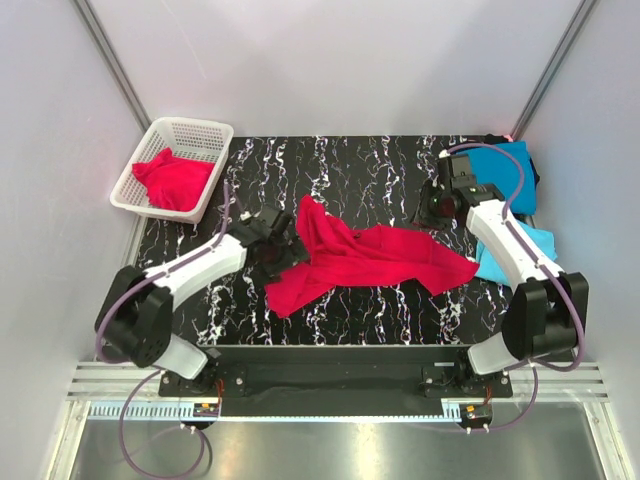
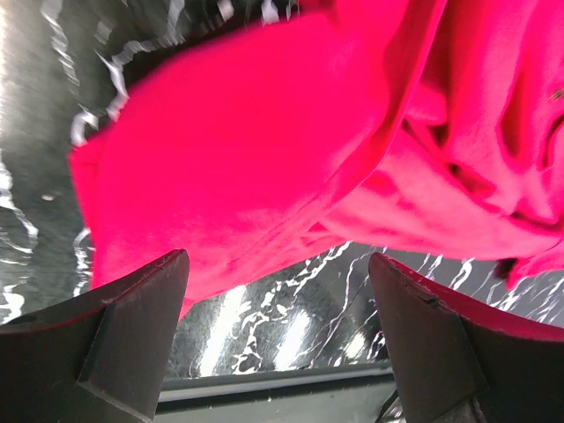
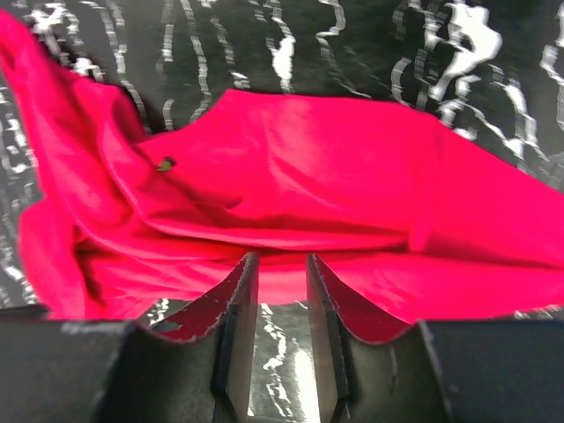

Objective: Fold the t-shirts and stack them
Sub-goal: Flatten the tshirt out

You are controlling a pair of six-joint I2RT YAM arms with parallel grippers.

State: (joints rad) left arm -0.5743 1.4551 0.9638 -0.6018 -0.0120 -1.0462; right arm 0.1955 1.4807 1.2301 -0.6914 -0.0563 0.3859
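Left claw (image 1: 272,245) is spread wide, and its two dark, flat fingers (image 2: 132,326) stand far apart with nothing between them. It sits at the left end of the red t-shirt (image 1: 365,260), just beside the cloth. Right claw (image 3: 282,260) is open only a little, with a thin gap that shows bare surface, and it pinches nothing. It is near the shirt's right end. The red t-shirt is soft and crumpled, with many folds, lying in a long lumpy shape across the middle of the surface (image 1: 350,160), which is shiny black with white wiggly lines like stone. A second red t-shirt (image 1: 172,180) lies bunched in the white plastic mesh basket (image 1: 190,125) at the far left. A teal-blue t-shirt (image 1: 505,165) and a sky-blue t-shirt (image 1: 540,240) lie at the right edge, maybe folded, but the right arm hides part of them.
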